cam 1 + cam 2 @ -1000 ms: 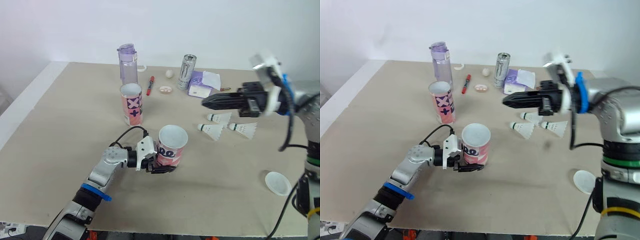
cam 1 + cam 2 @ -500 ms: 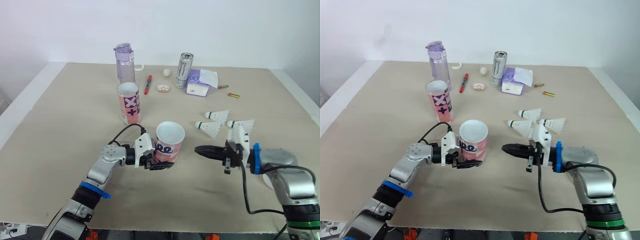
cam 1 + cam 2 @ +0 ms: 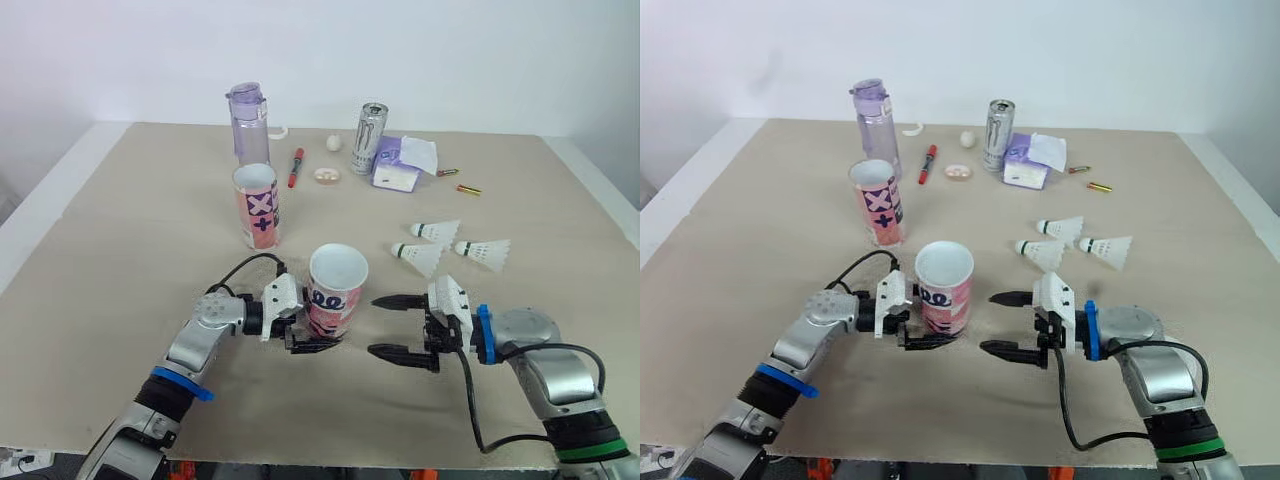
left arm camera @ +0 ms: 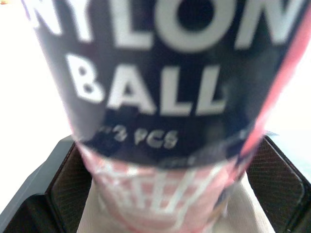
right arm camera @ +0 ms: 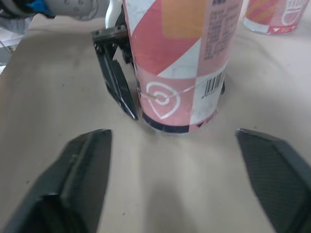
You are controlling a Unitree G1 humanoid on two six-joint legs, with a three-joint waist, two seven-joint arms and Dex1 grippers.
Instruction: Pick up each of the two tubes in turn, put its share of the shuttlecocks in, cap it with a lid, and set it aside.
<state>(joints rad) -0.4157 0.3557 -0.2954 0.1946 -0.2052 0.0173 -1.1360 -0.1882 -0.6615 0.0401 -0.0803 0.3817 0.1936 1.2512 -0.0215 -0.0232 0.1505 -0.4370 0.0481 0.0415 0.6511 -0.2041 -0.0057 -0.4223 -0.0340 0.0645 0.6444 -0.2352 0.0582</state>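
Clamping L gripper on near tube, centre-low; holding R gripper w/ fingers apart, right of it. Lying unloaded centre-right: 3 shuttlecocks. Standing open upper left: 2nd tube. Judging task barely begun.

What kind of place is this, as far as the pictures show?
Most likely a robot test room or lab: a plain beige table against a bare white wall, laid with task props, two tubes and loose shuttlecocks, among odd items like a drink can.
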